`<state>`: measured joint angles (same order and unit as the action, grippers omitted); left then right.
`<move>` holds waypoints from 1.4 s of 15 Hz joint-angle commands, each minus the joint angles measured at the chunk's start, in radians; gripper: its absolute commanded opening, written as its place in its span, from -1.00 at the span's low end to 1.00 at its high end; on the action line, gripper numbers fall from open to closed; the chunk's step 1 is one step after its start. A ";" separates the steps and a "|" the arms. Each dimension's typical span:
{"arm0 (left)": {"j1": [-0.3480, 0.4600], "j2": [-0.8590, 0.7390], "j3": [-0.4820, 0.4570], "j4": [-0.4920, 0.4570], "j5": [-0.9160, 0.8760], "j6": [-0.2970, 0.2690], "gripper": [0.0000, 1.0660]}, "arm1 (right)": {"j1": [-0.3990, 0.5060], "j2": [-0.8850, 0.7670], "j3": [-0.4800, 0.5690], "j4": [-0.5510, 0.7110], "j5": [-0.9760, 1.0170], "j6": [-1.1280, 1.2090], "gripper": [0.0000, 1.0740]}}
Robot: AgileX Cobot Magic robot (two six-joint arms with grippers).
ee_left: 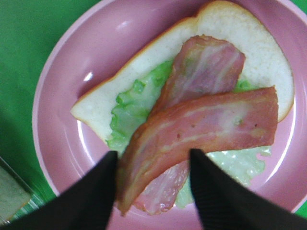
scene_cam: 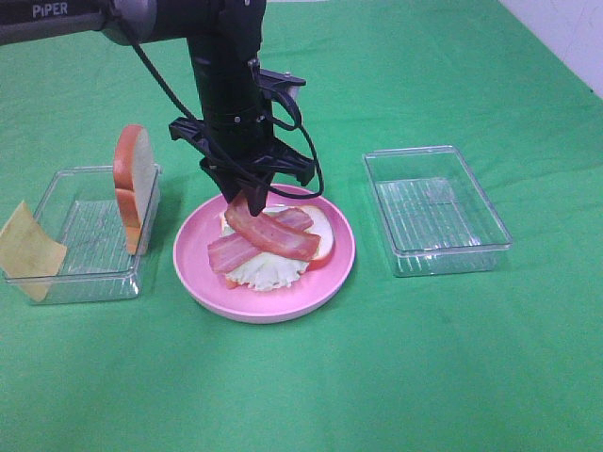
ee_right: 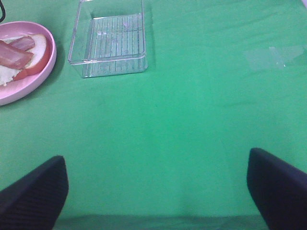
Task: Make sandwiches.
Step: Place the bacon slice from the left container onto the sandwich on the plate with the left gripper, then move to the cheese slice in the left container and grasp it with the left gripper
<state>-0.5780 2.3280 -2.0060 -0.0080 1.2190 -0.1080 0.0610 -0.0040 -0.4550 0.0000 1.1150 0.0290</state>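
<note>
On the round pink plate (scene_cam: 193,273) (ee_left: 62,96) lies an open sandwich: a white bread slice (scene_cam: 325,235) (ee_left: 249,48), pale lettuce (scene_cam: 268,275) (ee_left: 129,110) and two crossed bacon strips. The upper strip (scene_cam: 275,234) (ee_left: 211,129) slopes up at one end to my left gripper (scene_cam: 247,196) (ee_left: 151,163). Its black fingers (ee_left: 96,191) stand apart on either side of that end, so the gripper is open. A second bread slice (scene_cam: 134,184) stands on edge in the left tray, and a yellow cheese square (scene_cam: 28,250) leans on that tray's outer wall. My right gripper (ee_right: 158,191) is open over bare cloth.
A clear tray (scene_cam: 85,278) sits left of the plate. Another clear tray (scene_cam: 452,259) (ee_right: 110,64), with nothing in it, sits to the plate's right. Green cloth covers the whole table. The left arm rises from the plate toward the far left.
</note>
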 commanded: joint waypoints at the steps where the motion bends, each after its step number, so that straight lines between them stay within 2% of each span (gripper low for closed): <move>1: -0.004 0.001 0.007 0.032 0.032 -0.040 0.91 | -0.001 -0.031 0.002 0.000 -0.013 -0.003 0.80; 5: -0.004 -0.005 -0.067 0.042 0.104 -0.061 0.89 | -0.001 -0.031 0.002 0.000 -0.013 -0.003 0.80; 7: -0.004 -0.058 -0.115 0.034 0.100 -0.063 0.89 | -0.001 -0.031 0.002 0.000 -0.013 -0.003 0.80; 9: -0.002 -0.155 -0.110 0.027 0.101 -0.087 0.89 | -0.001 -0.031 0.002 0.000 -0.013 -0.003 0.80; 12: -0.004 -0.259 -0.039 0.020 0.101 -0.088 0.89 | -0.001 -0.031 0.002 0.000 -0.013 -0.003 0.80; 14: -0.001 -0.349 0.060 0.016 0.101 -0.108 0.89 | -0.001 -0.031 0.002 0.000 -0.013 -0.003 0.80; 15: -0.001 -0.441 0.146 0.018 0.101 -0.121 0.89 | -0.001 -0.031 0.002 0.000 -0.013 -0.003 0.80; 17: -0.001 -0.519 0.192 0.023 0.101 -0.135 0.89 | -0.001 -0.031 0.002 0.000 -0.013 -0.003 0.80; 20: 0.071 -0.572 0.246 0.021 0.101 -0.161 0.89 | -0.001 -0.031 0.002 0.000 -0.013 -0.003 0.80; 21: 0.144 -0.582 0.291 -0.010 0.101 -0.164 0.89 | -0.001 -0.031 0.002 0.000 -0.013 -0.003 0.80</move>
<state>-0.4420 1.7520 -1.7250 -0.0070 1.2220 -0.2620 0.0610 -0.0040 -0.4550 0.0000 1.1150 0.0290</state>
